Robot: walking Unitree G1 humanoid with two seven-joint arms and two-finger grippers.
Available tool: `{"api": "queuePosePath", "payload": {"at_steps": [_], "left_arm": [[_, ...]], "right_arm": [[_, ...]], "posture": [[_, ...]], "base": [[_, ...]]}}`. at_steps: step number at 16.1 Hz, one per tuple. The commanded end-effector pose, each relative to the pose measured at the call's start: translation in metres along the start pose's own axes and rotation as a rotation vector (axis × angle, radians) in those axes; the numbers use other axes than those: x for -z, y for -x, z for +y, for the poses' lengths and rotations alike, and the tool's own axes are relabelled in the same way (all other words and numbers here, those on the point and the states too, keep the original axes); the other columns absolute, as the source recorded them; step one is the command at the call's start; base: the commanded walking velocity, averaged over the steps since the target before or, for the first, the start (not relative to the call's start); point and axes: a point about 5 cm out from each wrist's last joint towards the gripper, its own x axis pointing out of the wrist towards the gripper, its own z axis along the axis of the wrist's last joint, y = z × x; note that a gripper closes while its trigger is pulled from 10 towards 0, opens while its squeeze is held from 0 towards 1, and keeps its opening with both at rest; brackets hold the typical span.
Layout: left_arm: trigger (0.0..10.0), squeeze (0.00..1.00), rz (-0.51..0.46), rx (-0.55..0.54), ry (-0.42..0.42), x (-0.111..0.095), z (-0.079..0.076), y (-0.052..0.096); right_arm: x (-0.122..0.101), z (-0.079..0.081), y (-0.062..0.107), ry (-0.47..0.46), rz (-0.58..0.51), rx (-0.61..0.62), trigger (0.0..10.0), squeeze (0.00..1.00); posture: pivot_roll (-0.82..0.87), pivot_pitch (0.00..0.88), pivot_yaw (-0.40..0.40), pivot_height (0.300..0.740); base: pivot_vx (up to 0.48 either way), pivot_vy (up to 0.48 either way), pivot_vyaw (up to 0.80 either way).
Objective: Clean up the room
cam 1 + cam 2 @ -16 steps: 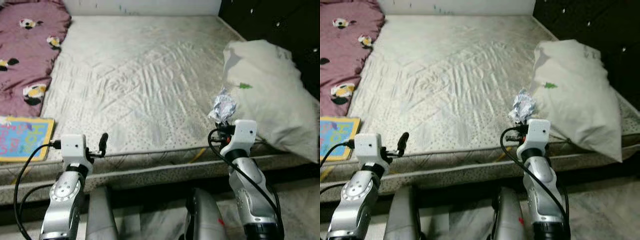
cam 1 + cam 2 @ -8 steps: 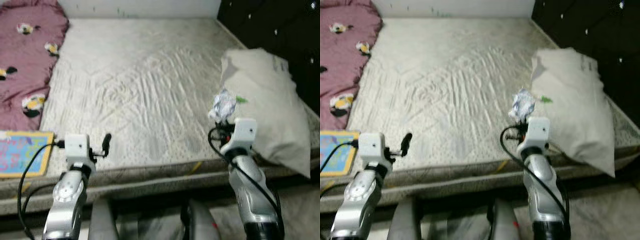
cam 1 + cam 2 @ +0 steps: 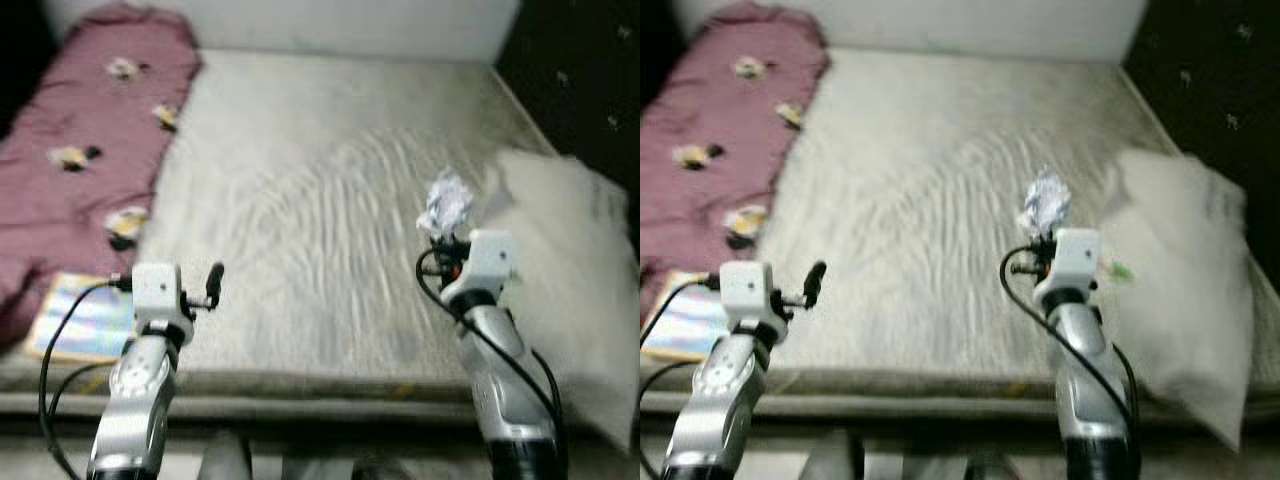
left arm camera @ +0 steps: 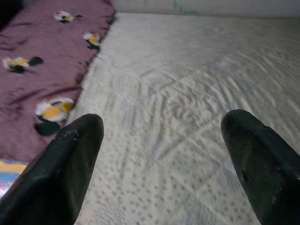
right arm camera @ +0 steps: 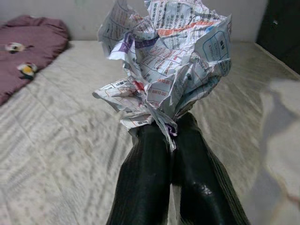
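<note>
With the view now swinging left and blurring, the right gripper (image 5: 171, 140) is still clamping the crumpled paper (image 5: 164, 61) above the mattress (image 3: 320, 200), apparently beside the pillow (image 3: 575, 280), while the left gripper (image 4: 164, 154) is hovering wide apart.

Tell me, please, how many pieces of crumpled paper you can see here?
1: the crumpled paper is pinched in the right pincer, held above the mattress. Others may lie outside the views.
</note>
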Motion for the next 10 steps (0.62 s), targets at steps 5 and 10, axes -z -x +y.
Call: {"api": "queuePosePath", "payload": {"at_steps": [5,10], "left_arm": [[10.0,0.00,0.023,0.005,0.005,0.0044,0.0015,-0.0002],[10.0,0.00,0.021,0.003,0.009,0.0038,0.0025,-0.0029]], "right_arm": [[0.0028,-0.0024,0.0047,0.000,0.013,0.012,10.0,0.00],[0.0061,-0.0001,0.0066,0.007,0.025,0.003,10.0,0.00]], "posture": [[-0.03,0.000,-0.059,0.740],[-0.03,0.000,-0.067,0.740]], "base": [[0.000,0.000,0.00],[0.000,0.000,0.00]]}}
